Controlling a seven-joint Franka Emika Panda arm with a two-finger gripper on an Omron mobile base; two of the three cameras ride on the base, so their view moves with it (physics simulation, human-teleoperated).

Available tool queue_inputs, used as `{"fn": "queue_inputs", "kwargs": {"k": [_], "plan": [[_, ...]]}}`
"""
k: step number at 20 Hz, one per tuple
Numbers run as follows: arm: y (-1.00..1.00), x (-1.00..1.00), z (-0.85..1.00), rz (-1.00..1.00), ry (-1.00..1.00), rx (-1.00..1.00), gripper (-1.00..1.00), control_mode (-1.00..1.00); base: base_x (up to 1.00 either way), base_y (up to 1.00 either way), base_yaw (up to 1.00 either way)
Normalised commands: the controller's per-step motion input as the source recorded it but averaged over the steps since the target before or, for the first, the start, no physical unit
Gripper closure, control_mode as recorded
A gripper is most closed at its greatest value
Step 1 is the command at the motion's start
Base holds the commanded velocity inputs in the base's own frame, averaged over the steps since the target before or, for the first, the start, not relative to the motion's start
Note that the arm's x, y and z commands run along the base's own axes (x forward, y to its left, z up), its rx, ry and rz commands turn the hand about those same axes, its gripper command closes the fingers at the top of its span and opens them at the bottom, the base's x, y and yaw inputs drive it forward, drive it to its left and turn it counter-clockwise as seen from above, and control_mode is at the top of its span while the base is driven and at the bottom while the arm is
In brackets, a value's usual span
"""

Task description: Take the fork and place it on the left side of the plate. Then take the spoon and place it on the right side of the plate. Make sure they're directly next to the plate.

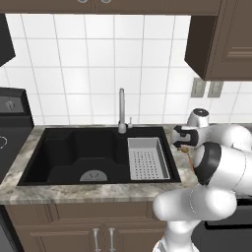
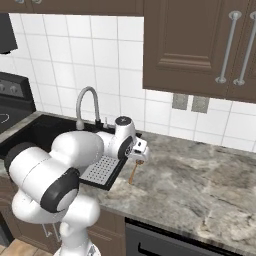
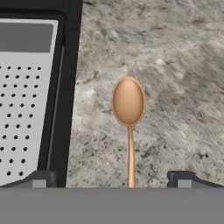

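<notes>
The sink (image 1: 59,152) holds a perforated tray (image 1: 146,158). My gripper (image 3: 111,180) is spread open above the spoon (image 3: 128,114) on the table (image 2: 200,185), its handle between my fingertips (image 3: 181,178).

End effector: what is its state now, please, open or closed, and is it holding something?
End effector: open, holding nothing; fingertips wide apart on both sides of the spoon handle, spoon lying on the counter.

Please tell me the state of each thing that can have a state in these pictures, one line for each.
spoon: lying flat on the counter, bowl up, beside the sink
gripper: open, fingers either side of the spoon handle
faucet: no water running
sink: holds a perforated grey tray
</notes>
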Motion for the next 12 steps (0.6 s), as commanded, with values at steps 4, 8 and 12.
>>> {"fn": "queue_inputs", "kwargs": {"k": [4,8,12], "plan": [[-0.30,0.04,-0.19,0.00,0.00,0.00,-1.00,-1.00,0.00,0.00,0.00],[-0.32,-0.02,-0.12,0.00,0.00,0.00,-1.00,-1.00,0.00,0.00,0.00],[-0.09,-0.05,-0.10,0.00,0.00,0.00,-1.00,-1.00,0.00,0.00,0.00]]}}
